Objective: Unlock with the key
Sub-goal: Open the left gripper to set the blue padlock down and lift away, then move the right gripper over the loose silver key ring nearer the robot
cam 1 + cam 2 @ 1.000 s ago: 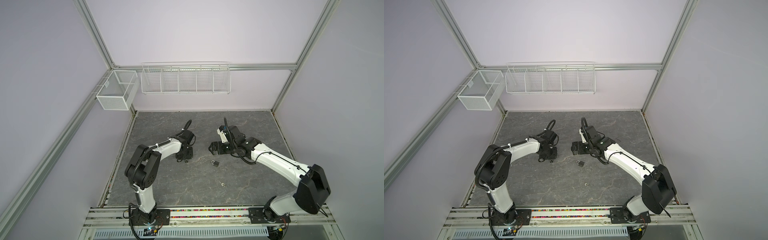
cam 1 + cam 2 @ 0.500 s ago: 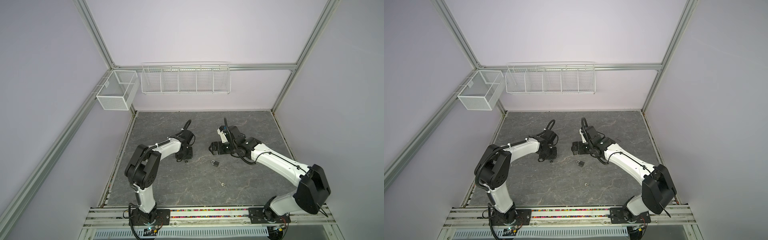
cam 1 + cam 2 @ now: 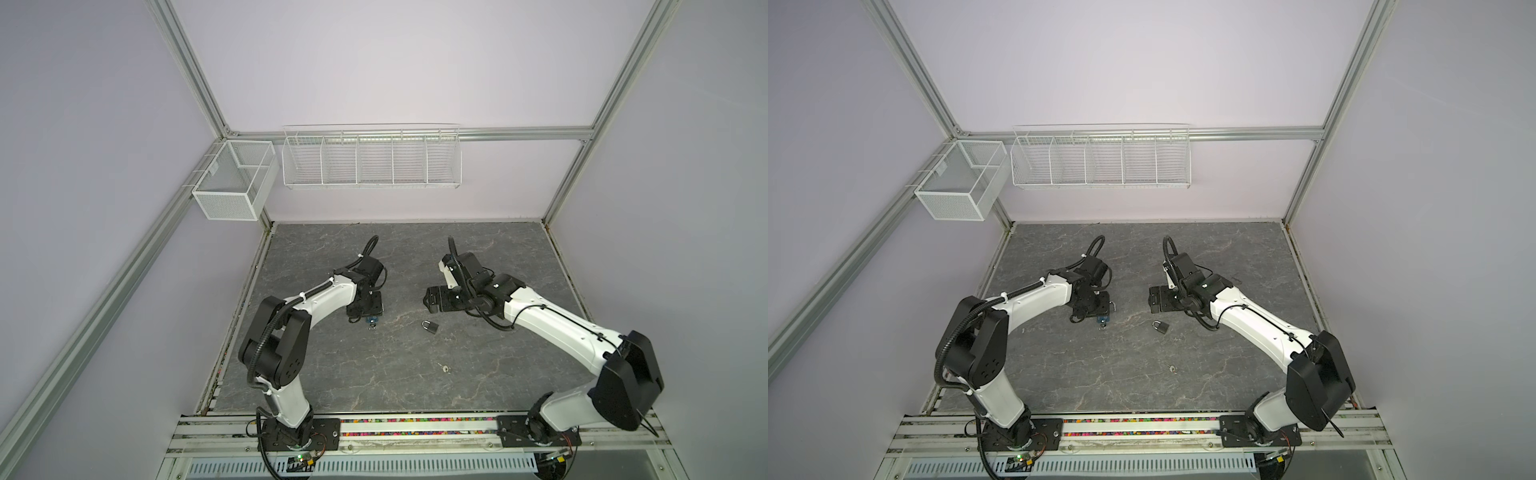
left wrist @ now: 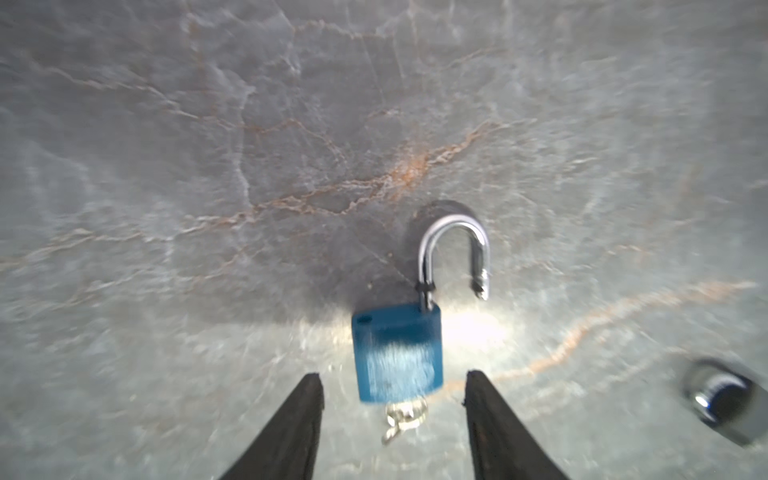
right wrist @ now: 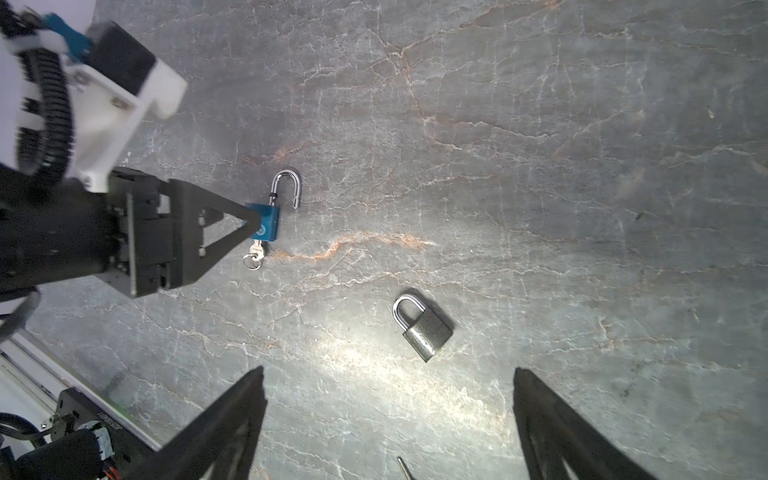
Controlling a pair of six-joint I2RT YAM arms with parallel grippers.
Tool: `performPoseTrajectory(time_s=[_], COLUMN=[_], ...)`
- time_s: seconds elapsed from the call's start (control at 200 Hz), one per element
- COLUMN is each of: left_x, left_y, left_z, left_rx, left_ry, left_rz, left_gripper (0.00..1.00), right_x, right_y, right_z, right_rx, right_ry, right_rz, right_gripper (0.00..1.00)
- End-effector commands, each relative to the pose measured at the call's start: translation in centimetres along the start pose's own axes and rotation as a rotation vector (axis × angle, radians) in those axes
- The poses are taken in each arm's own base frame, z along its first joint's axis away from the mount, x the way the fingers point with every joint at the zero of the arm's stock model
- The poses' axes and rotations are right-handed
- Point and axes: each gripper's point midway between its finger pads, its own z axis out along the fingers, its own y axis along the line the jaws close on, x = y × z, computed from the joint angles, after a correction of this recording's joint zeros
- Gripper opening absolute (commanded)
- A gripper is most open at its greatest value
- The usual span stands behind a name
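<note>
In both top views the blue padlock (image 3: 372,320) lies at the left hand's (image 3: 368,316) tips. A grey padlock (image 3: 431,327) sits just before the right hand (image 3: 427,301), and a loose key (image 3: 445,368) is well away from both.

Left wrist: the hand is part-spread, clear of the blue body and holding nothing. The shackle (image 4: 453,245) is sprung and its key (image 4: 405,413) is inserted.

Right wrist: the hand is wide and empty, and the grey padlock is shut.

There are two padlocks and two keys; I judge one unlocked and one left.

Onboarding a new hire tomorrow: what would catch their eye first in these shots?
The blue padlock lies untouched in the gap of the open left gripper; its shackle stands swung open and a key sticks out of its base. Next comes the grey padlock, closed, lying on the dark table near the wide-open right gripper.
</note>
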Motion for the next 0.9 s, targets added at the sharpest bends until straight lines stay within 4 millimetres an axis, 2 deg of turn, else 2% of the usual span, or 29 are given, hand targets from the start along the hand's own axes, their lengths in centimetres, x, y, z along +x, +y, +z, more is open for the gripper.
performPoseTrajectory(time_s=[0.0, 0.15, 0.3, 0.435, 0.585, 0.645, 0.73, 0.77, 0.84, 0.895], left_x=[-0.7, -0.8, 0.1, 1.5, 2.9, 3.4, 4.0, 4.2, 4.5, 4.6], left_y=[-0.8, -1.9, -3.6, -6.2, -7.6, -7.8, -7.4, -7.2, -6.9, -6.5], left_z=[-3.6, -6.6, -8.1, -9.7, -10.3, -10.6, -10.8, -11.0, -11.3, -11.5], left_rx=[0.047, 0.137, 0.271, 0.358, 0.445, 0.478, 0.488, 0.491, 0.502, 0.501], left_ry=[-0.064, -0.143, -0.197, -0.272, -0.319, -0.355, -0.376, -0.383, -0.402, -0.417], left_rz=[-0.022, -0.038, -0.054, -0.025, -0.056, -0.062, -0.081, -0.087, -0.091, -0.094], left_gripper=[0.59, 0.61, 0.6, 0.6, 0.59, 0.59, 0.58, 0.58, 0.58, 0.58], right_x=[0.5, 2.7, 6.0, 9.5, 13.4, 14.7, 15.8, 16.2, 17.2, 17.7], right_y=[-0.9, -2.4, -3.5, -3.4, -2.6, -2.0, -1.3, -1.8, -2.3, -1.7], right_z=[-2.2, -2.9, -3.3, -3.1, -2.3, -1.6, -0.8, -0.5, 0.2, 0.9], right_rx=[0.042, 0.112, 0.152, 0.159, 0.168, 0.14, 0.123, 0.155, 0.186, 0.154], right_ry=[0.002, 0.095, 0.188, 0.285, 0.375, 0.397, 0.406, 0.404, 0.439, 0.445], right_rz=[-0.023, -0.032, -0.021, -0.007, 0.01, 0.034, 0.031, 0.02, 0.04, 0.038], right_gripper=[0.93, 0.94, 0.95, 1.0, 0.89, 0.79, 0.72, 0.71, 0.59, 0.56])
